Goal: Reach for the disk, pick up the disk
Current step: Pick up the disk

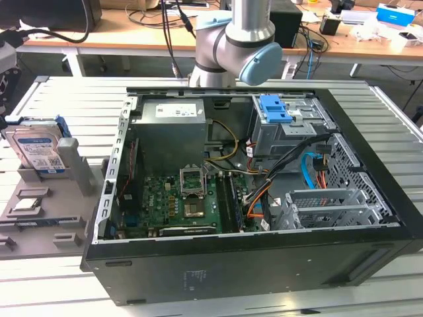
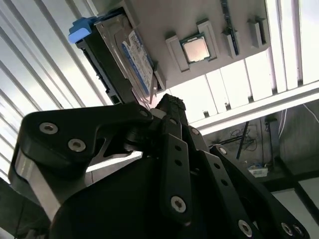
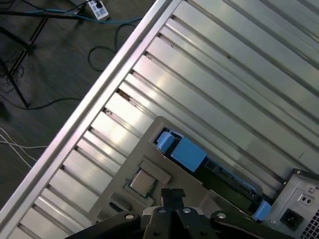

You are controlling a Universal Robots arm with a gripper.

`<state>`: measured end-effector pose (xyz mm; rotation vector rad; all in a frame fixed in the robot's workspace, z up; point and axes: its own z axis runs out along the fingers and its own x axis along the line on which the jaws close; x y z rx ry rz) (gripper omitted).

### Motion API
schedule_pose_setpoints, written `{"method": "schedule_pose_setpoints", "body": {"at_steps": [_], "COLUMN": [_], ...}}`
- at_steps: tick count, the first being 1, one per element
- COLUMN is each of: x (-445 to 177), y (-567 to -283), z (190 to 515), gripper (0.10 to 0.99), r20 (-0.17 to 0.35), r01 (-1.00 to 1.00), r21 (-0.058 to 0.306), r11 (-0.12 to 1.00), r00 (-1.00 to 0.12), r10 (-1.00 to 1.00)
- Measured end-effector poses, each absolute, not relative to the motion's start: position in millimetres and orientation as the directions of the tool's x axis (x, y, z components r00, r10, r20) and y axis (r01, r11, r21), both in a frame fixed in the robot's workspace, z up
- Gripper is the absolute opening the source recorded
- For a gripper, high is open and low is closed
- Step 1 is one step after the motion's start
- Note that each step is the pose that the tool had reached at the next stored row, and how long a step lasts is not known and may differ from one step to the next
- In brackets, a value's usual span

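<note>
The disk (image 1: 38, 150) stands on edge in a slot of the grey holder tray (image 1: 74, 232) at the exterior view's far left, about mid-height. Its white-and-blue label faces the camera and its blue frame shows along the upper edge. Just below it in the frame, a small square processor chip (image 1: 30, 203) lies flat in a recess of the same tray. The open computer case (image 1: 198, 277) sits just beside the tray, across the centre and right, with a blue latch (image 1: 274, 109) on its drive cage (upper right of the case). Both rest on a slatted metal table (image 1: 66, 92). The arm (image 1: 238, 39) rises at top centre. In the first wrist view the gripper (image 3: 173, 193) has its jaws pressed together on nothing, clear of the disk.
</note>
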<state>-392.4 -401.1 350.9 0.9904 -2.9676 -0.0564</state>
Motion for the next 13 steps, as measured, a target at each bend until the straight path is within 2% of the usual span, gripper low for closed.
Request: {"method": "schedule_pose_setpoints", "body": {"at_steps": [13], "x": [-392.4], "y": [-401.1], "z": [350.9], "gripper": [0.106], "r20": [0.001], "r01": [-0.756], "r21": [0.038], "r11": [0.653], "r00": [-0.654], "r10": [-0.757]}}
